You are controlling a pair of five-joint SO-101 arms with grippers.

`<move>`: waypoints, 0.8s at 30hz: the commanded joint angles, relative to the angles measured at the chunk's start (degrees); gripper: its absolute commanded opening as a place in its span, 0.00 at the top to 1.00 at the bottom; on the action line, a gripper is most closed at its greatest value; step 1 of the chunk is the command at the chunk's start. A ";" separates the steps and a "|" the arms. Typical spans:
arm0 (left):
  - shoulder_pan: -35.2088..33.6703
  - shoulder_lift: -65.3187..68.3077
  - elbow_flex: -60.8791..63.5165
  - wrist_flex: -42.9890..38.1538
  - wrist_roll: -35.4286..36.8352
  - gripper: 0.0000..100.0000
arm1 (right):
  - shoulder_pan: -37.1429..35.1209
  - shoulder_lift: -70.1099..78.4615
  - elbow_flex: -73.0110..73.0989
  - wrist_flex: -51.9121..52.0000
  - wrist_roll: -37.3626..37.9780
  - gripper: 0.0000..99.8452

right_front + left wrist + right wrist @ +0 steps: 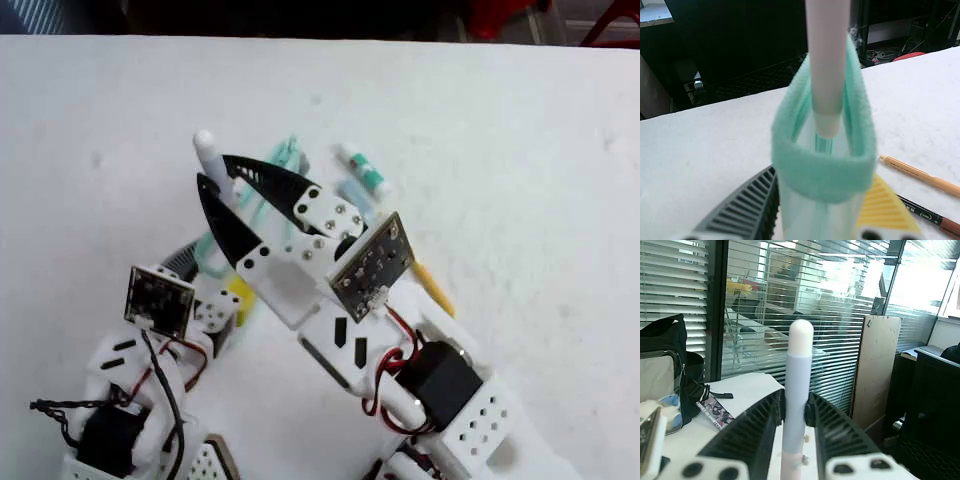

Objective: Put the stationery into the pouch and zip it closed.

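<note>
From above, the right gripper sits over the middle of the counter, its black jaws closed on a white pen whose rounded end points to the far side. Under that arm lie strands of the mint-green pouch, mostly covered, so its outline is hard to read. The left gripper is near and to the left, one jaw grey and one yellow, half hidden beneath its own camera board. To the right of the pouch a green-and-white stick lies on the counter, with a pale blue piece just beside it. An orange pencil pokes out from under the right arm, the rest of it covered.

The left wrist view shows what the arm hides from above. The pouch stands upright with its mouth open, gripped between the grey and yellow jaws of the left gripper. The white pen hangs tip-down inside the mouth, its upper end cut off. The orange pencil and a dark pencil lie on the counter right of the pouch, both cut by the edge.

The right wrist view shows the right gripper clamped on the white pen, which stands upright against window blinds, with a black bag far off. The pen's lower end is cut off.
</note>
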 commanded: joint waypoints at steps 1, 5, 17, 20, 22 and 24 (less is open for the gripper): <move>-0.31 -0.13 -0.18 -0.97 -0.09 0.78 | 0.04 0.22 -0.62 0.22 -0.35 0.98; -0.31 -0.13 -0.18 -0.97 -0.09 0.78 | 0.04 0.22 -0.53 0.57 -0.35 0.98; -0.31 -0.13 -0.18 -0.97 0.00 0.78 | -0.22 0.22 -0.70 1.36 -0.35 0.98; -0.31 -0.13 -0.18 -0.97 0.00 0.78 | -0.22 0.22 -0.70 1.36 -0.35 0.98; -0.31 -0.13 -0.18 -0.97 0.00 0.78 | -0.22 0.22 -0.79 1.36 -0.35 0.98; -0.31 -0.13 -0.18 -0.97 0.00 0.78 | -0.22 0.22 -0.79 1.36 -0.35 0.98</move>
